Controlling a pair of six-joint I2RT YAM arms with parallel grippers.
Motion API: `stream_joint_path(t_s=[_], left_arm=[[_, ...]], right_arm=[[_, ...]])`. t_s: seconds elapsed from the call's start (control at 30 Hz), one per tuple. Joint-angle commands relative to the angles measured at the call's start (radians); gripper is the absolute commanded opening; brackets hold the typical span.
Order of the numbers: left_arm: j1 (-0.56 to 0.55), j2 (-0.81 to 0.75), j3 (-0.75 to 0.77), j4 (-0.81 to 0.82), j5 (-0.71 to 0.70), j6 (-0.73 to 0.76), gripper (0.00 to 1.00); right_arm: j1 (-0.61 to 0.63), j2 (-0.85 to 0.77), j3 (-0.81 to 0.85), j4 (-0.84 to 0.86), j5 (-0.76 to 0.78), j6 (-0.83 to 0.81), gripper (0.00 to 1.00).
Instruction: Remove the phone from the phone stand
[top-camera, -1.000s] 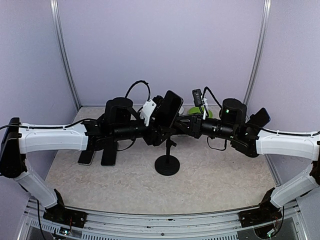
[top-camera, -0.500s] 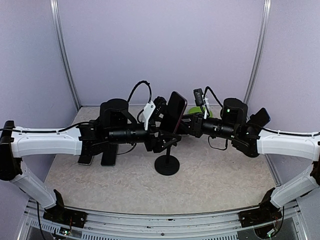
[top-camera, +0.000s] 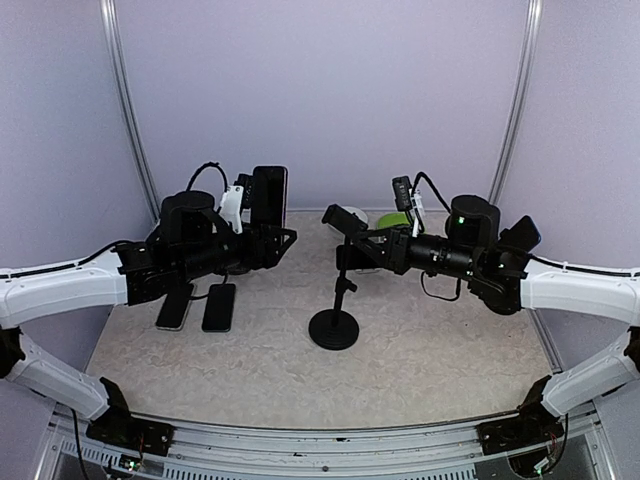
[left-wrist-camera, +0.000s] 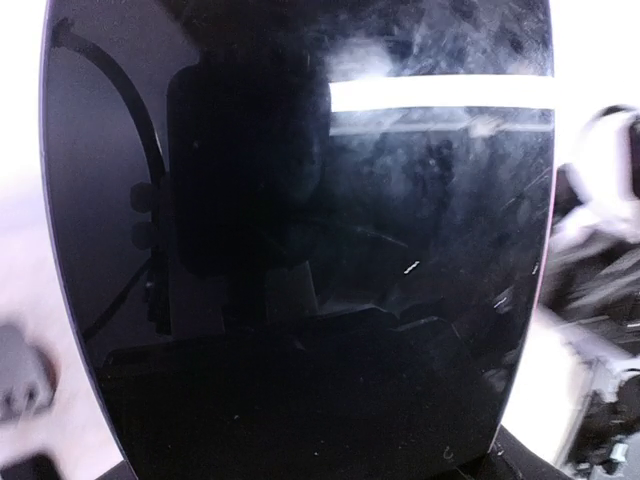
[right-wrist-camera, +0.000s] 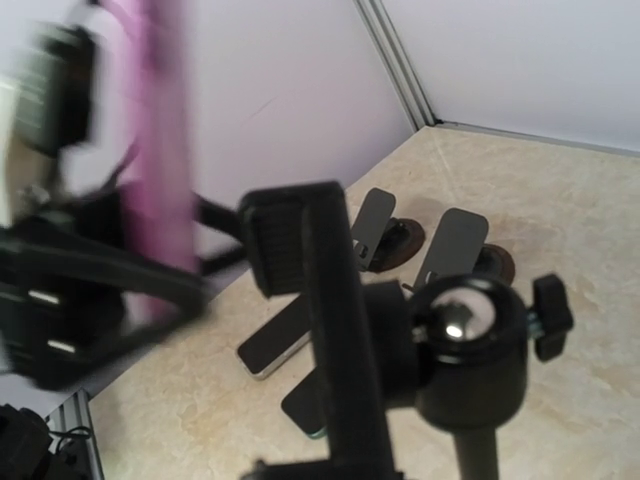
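Near the far left corner of the table (top-camera: 450, 370) we see the left gripper (top-camera: 267, 233) clamped on the upright glossy black phone (top-camera: 269, 195), well apart from the black round-based phone stand (top-camera: 334, 330); the right gripper (top-camera: 372, 250) is closed on something at the stand.

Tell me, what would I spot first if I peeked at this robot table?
The first thing is the black phone, held upright in the air by the left tool, left of the middle. In the middle of the table stands the black phone stand with its holder empty and the right arm reaching close to it. At the left, two more phones lie flat.
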Motion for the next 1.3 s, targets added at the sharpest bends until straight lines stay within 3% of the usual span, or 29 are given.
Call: stream_joint_path(t_s=[0.0,0.27,0.6,0.83,1.13,1.27], left_arm=[[0.012,0.072,0.007,-0.159,-0.138,-0.138,0.19],[0.032,0.271,0.044,-0.283,-0.131,-0.349,0.17],[-0.007,0.498,0.165,-0.388,-0.163,-0.396,0.17],[-0.056,0.597,0.26,-0.496,-0.242,-0.417,0.31],[-0.069,0.635,0.253,-0.522,-0.235,-0.48,0.48],[-0.069,0.634,0.243,-0.519,-0.222,-0.491,0.66]], right_arm=[[-0.014,-0.028,0.002,-0.064,0.022,-0.025,0.0],[-0.018,-0.064,-0.003,-0.078,0.039,-0.042,0.0],[-0.023,-0.08,-0.015,-0.064,0.035,-0.069,0.0],[-0.024,-0.092,-0.021,-0.069,0.037,-0.079,0.0],[-0.027,-0.091,-0.021,-0.066,0.035,-0.08,0.0],[-0.028,-0.088,-0.016,-0.067,0.034,-0.085,0.0]])
